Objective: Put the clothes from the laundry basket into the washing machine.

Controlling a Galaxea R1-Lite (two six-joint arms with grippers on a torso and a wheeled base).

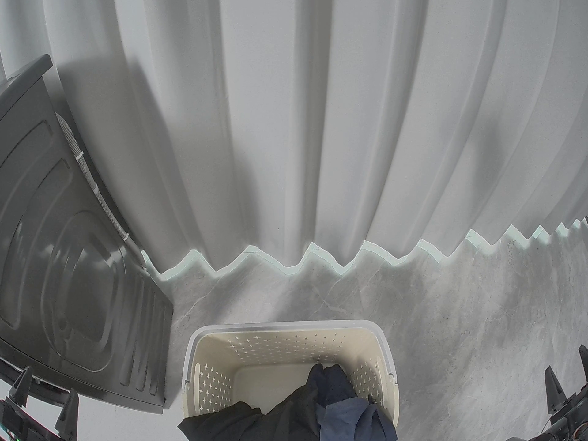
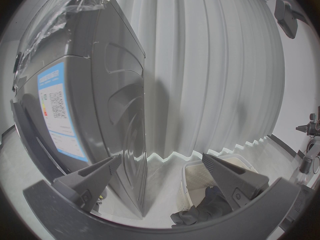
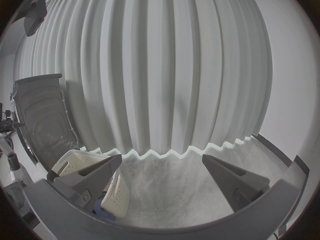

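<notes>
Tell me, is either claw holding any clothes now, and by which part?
Nothing is held. The left claw and the right claw are open and empty; the clothes lie in the laundry basket.

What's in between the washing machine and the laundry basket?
Just a strip of bare grey floor. The washing machine and the laundry basket stand apart, as the left wrist view shows.

Open floor (image 1: 465,338) right of basket (image 1: 275,347); washer (image 1: 73,264) close on its left, curtain (image 1: 318,124) behind; access into basket from above unobstructed.
</notes>
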